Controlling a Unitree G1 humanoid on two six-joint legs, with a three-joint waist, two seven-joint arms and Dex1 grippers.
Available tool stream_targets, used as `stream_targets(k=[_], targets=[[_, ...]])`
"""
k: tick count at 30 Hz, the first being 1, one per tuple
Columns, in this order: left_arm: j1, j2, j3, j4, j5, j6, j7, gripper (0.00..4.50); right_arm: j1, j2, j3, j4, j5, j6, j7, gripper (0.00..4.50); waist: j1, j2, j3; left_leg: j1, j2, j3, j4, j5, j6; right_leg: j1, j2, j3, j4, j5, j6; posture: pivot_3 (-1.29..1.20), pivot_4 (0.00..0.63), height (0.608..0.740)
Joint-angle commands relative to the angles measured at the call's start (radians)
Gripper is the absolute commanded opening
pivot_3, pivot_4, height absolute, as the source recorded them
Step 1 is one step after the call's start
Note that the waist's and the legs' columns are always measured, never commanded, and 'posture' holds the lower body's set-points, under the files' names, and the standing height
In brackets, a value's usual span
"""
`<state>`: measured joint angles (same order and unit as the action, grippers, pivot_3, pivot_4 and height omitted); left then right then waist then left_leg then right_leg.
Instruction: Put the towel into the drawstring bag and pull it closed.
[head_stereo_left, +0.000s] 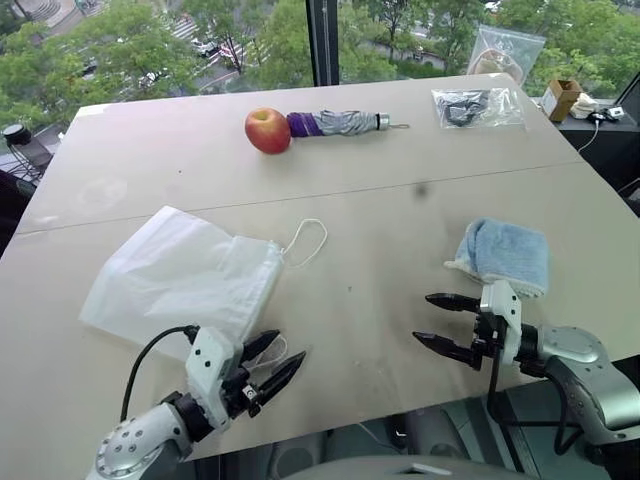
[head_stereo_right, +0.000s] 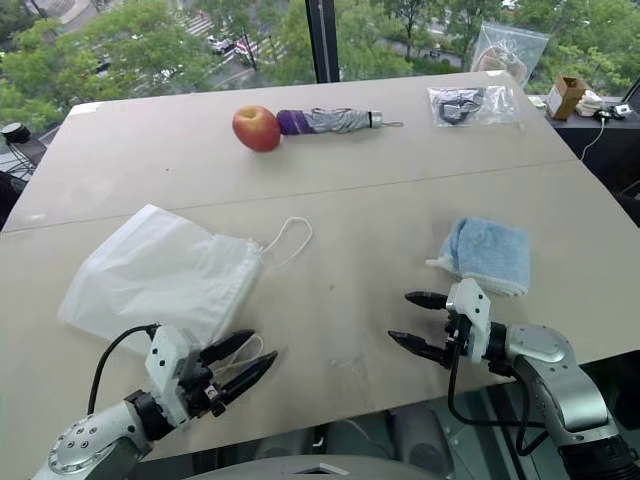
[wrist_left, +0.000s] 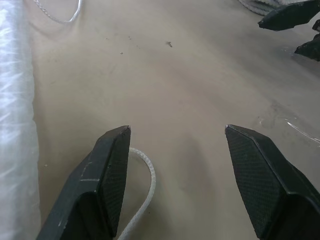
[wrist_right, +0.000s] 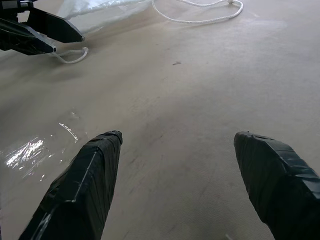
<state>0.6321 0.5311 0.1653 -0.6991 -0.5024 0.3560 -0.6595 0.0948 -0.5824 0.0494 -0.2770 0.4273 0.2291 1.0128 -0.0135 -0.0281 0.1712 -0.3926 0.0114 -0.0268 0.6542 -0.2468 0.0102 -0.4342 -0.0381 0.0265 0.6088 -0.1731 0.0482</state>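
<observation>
- Lying flat at the left of our table (head_stereo_left: 400, 240), the drawstring bag (head_stereo_left: 180, 275) is a thin, translucent white pouch with crinkled fabric; its gathered mouth faces right, and a white cord loop (head_stereo_left: 310, 240) trails from it onto the bare top.
- Our left gripper (head_stereo_left: 272, 362) hovers just beside the bag's near corner, its black fingers spread and grasping nothing.
- Our left wrist view adds what the eye views barely show: a second short loop of twisted cord (wrist_left: 142, 192) curling against the inner side of one textured finger pad (wrist_left: 107, 180); whether they touch, we cannot tell. The bag (wrist_left: 15, 125) runs off that view's edge as a glossy white strip.
- At the far side, a red apple (head_stereo_left: 267, 130) rests against the purple end of a folded grey umbrella (head_stereo_left: 340, 123).
- Our right gripper (head_stereo_left: 445, 322) sits near the front edge, its fingers apart and empty.
- Our right wrist view shows a shiny wet-looking patch (wrist_right: 30, 150) on the matte tabletop.
- The towel (head_stereo_left: 503, 255), fluffy light-blue terry with a whitish edge, lies folded just beyond the right gripper, well apart from the bag.
- Two clear plastic bags (head_stereo_left: 480, 105) lie at the far right; their contents are hard to make out.
</observation>
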Motion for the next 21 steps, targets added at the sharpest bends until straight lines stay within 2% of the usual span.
stream_targets(k=[1,8,16,18,21], targets=[[0.053,-0.013,0.012,-0.076,-0.002,-0.029,0.007,3.09,-0.037,0.005,0.000,0.004,-0.002,-0.042,0.016,3.82,-0.001,0.000,0.000,0.000,0.000,0.000,0.000,0.000,0.000,0.000,0.000,0.000,0.000,0.000,0.000,0.00,0.150,0.740],[0.122,-0.032,0.014,-0.141,-0.009,-0.014,0.038,3.09,-0.087,0.033,0.009,0.054,0.007,-0.052,0.024,3.82,0.003,0.000,0.000,0.000,0.000,0.000,0.001,0.000,0.000,0.000,0.000,0.000,0.000,0.000,0.000,0.00,0.150,0.740],[0.087,-0.046,0.024,-0.150,-0.049,-0.014,0.051,3.09,-0.079,0.031,-0.005,0.057,0.021,-0.054,0.026,3.82,0.000,0.000,0.000,-0.001,0.000,-0.001,0.001,0.000,0.000,0.000,0.000,-0.001,0.000,0.000,0.000,0.00,0.150,0.740],[0.065,-0.074,0.042,-0.139,-0.015,-0.056,0.082,3.09,-0.080,0.031,-0.007,0.060,0.027,-0.055,0.031,3.82,0.000,0.000,0.000,-0.001,0.000,0.000,0.001,0.000,0.000,0.000,0.000,-0.001,0.000,0.000,0.000,0.00,0.150,0.740],[0.034,-0.123,0.044,-0.102,0.171,-0.139,0.198,3.09,-0.091,0.047,-0.015,0.049,0.068,-0.039,0.038,3.82,0.001,0.000,0.000,0.000,0.000,-0.001,0.001,0.000,0.000,0.001,0.000,-0.001,0.000,0.000,0.000,0.00,0.150,0.740]])
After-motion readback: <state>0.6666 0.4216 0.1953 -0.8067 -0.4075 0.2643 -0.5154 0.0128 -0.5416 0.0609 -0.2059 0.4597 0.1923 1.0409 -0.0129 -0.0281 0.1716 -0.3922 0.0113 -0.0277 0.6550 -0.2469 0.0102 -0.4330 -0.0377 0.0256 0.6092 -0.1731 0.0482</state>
